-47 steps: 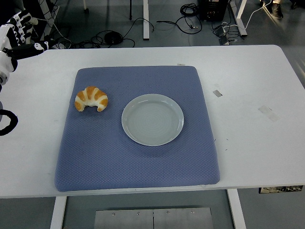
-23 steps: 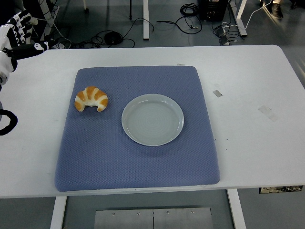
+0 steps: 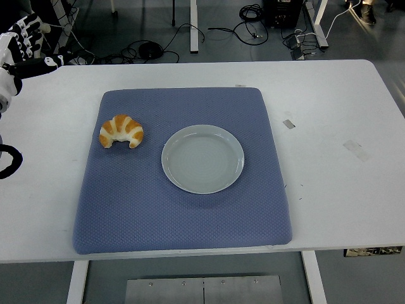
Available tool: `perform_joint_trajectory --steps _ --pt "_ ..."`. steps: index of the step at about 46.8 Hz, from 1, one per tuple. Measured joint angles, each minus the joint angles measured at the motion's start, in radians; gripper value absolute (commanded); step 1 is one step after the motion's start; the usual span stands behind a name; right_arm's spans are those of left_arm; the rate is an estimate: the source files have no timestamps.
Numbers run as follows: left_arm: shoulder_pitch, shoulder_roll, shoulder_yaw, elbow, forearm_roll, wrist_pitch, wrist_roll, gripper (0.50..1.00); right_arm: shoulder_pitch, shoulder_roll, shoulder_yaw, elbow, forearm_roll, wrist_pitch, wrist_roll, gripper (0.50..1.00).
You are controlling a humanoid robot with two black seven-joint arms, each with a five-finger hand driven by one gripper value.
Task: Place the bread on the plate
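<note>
A golden croissant [image 3: 121, 131] lies on the left part of a blue mat [image 3: 183, 209]. Just to its right, at the mat's centre, sits an empty pale grey plate [image 3: 202, 158] with a small gap between the two. My left hand [image 3: 24, 49], white and black, hovers at the picture's upper left edge over the table's far left corner, well away from the croissant. Its fingers are relaxed and hold nothing. My right arm does not show.
The white table [image 3: 329, 126] carries two small bits of tape [image 3: 288, 123] to the right of the mat. A black loop of my left arm [image 3: 9, 162] shows at the left edge. Cables and table legs lie on the floor behind.
My left hand has stayed in place at the upper left edge. The croissant and plate have not moved.
</note>
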Motion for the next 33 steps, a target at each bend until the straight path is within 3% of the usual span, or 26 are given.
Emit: perform_joint_trajectory --steps 9,25,33 --pt "-0.009 -0.001 0.000 -0.030 0.004 -0.002 0.053 0.978 0.000 0.000 0.000 0.000 0.000 0.000 0.000 1.000" --pt "-0.015 0.005 0.014 -0.048 0.047 -0.013 0.083 0.978 0.000 0.000 0.000 0.000 0.000 0.000 0.000 1.000" --pt "-0.022 0.006 0.013 -0.071 0.181 -0.066 0.188 0.978 0.000 0.000 0.000 0.000 0.000 0.000 0.000 1.000"
